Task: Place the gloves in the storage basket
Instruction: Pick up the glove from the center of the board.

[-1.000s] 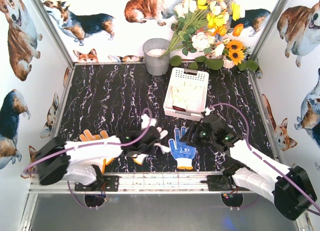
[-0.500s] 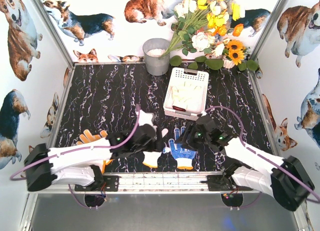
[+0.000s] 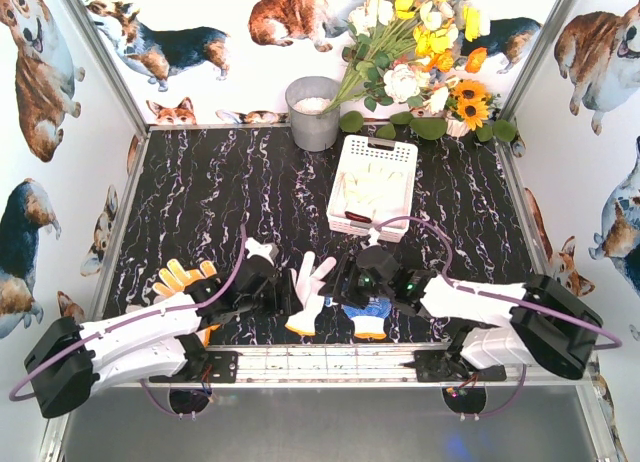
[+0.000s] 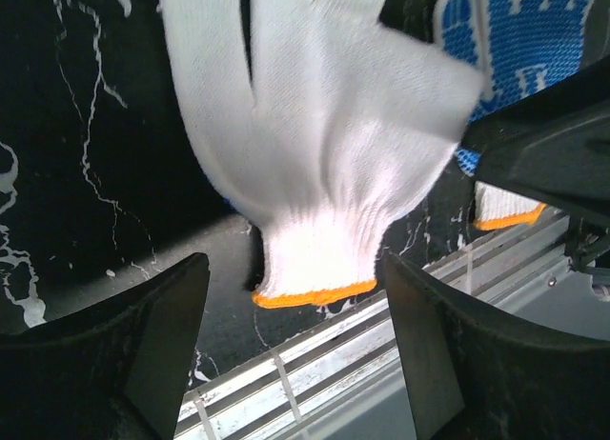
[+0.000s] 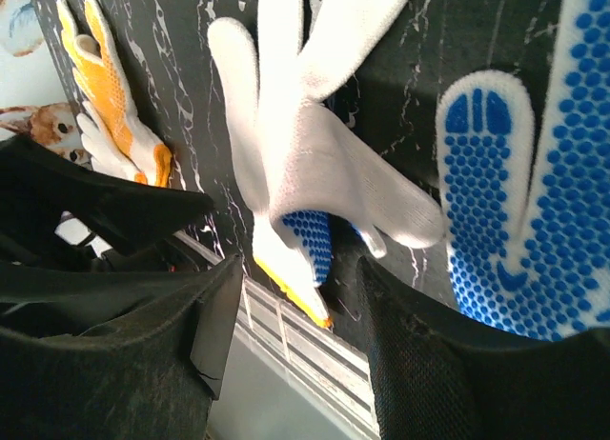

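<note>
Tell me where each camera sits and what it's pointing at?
Top external: fixed above and behind, looking down on the table, the storage basket, the left arm and the right arm.
Left wrist: on the left arm, facing the white glove; left gripper's fingers, open, frame the bottom.
Right wrist: on the right arm, facing the blue-dotted glove and an orange glove; right gripper's fingers, open, show below.
Shared: both wrist views show the white glove and the blue-dotted glove.

Top view looks down over the black marbled counter (image 3: 220,202); both wrist views, close, share the orange-cuffed white knit glove (image 4: 324,145).
</note>
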`<state>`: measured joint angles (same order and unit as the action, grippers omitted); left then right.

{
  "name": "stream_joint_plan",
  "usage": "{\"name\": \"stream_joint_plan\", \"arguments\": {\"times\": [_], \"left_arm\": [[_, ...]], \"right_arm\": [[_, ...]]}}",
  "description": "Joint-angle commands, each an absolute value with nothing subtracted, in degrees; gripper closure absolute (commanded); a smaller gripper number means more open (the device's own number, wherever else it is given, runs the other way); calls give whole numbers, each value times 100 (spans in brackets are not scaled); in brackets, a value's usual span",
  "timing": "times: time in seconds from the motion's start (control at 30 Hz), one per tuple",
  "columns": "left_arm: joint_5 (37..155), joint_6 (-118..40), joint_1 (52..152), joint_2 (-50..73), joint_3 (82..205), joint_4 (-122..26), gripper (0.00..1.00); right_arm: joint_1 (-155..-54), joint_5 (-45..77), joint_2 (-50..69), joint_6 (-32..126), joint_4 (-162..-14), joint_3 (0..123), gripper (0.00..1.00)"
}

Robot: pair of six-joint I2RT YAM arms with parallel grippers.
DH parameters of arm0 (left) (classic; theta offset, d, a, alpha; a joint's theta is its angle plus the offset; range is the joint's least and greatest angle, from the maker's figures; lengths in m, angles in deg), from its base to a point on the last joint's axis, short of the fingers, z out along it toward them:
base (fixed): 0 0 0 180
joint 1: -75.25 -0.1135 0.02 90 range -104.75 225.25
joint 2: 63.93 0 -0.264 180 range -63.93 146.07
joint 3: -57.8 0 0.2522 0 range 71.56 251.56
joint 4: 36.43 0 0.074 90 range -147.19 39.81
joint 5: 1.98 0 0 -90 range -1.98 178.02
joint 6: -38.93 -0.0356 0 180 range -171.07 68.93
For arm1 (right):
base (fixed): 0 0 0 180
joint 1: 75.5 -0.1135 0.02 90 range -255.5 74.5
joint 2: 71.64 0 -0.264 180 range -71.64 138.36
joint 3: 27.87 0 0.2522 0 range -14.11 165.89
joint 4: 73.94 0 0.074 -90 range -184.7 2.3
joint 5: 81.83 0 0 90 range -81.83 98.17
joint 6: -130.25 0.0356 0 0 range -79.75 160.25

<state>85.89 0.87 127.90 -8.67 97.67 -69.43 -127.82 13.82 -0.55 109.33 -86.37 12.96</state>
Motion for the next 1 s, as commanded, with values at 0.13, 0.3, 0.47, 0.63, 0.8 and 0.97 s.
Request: {"name": "stream_joint_plan", "arguments": {"times": [0.13, 0.3, 0.47, 0.63, 0.8, 0.97], "left_arm": [[9674, 242, 12304, -869, 9112, -6213, 36], [9920, 294, 12230, -649, 8921, -5934, 44], [10074, 518, 12219, -509, 8671, -5370, 52], [10047, 697, 12219, -573, 8587, -5229, 57], [10058, 985, 12219, -700, 8265, -5033, 59], [10155, 1072, 12219, -820, 8104, -4959, 59]], "right_arm": [[-13016, 1246, 545, 10956, -7724, 1459, 47], [-13099, 1308, 862, 11086, -7490, 1427, 49], [-13140, 1330, 1091, 11108, -7418, 1466, 51], [-13148, 1458, 1305, 11177, -7337, 1586, 52], [-13175, 1512, 1395, 11295, -7345, 1630, 53], [-13208, 1548, 1498, 11351, -7318, 1680, 57]]}}
